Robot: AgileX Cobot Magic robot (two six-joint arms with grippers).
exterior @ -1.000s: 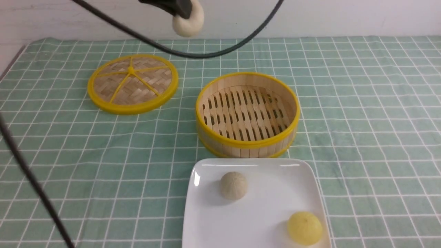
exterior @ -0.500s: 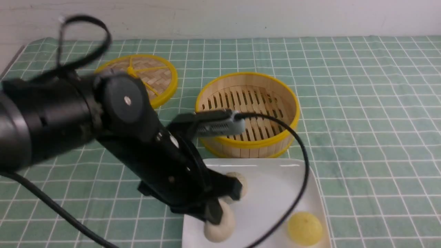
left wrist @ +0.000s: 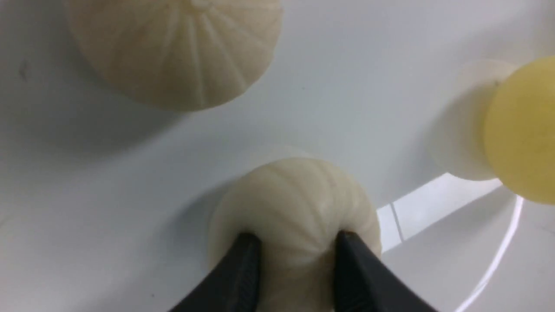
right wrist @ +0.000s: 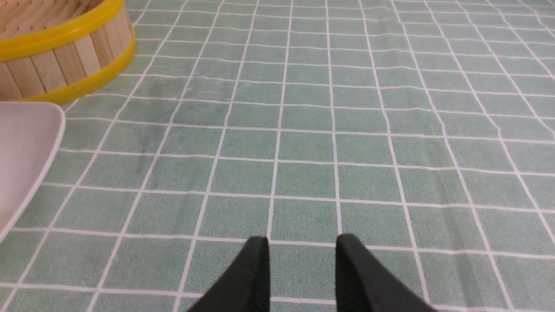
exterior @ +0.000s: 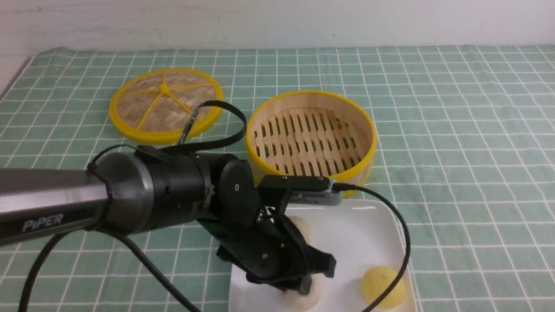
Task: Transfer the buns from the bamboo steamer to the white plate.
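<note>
Low in the frame, the left tool (left wrist: 298, 242) clamped a cream bun (left wrist: 299, 195) against the white plate (exterior: 373, 234) (bamboo steamer (exterior: 310, 102) empty), evidently to set it down.

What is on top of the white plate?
Three buns lie on the white plate: the yellow bun, the near cream bun pinched in the left gripper, and the far cream bun. In the front view the arm hides much of both cream buns.
</note>
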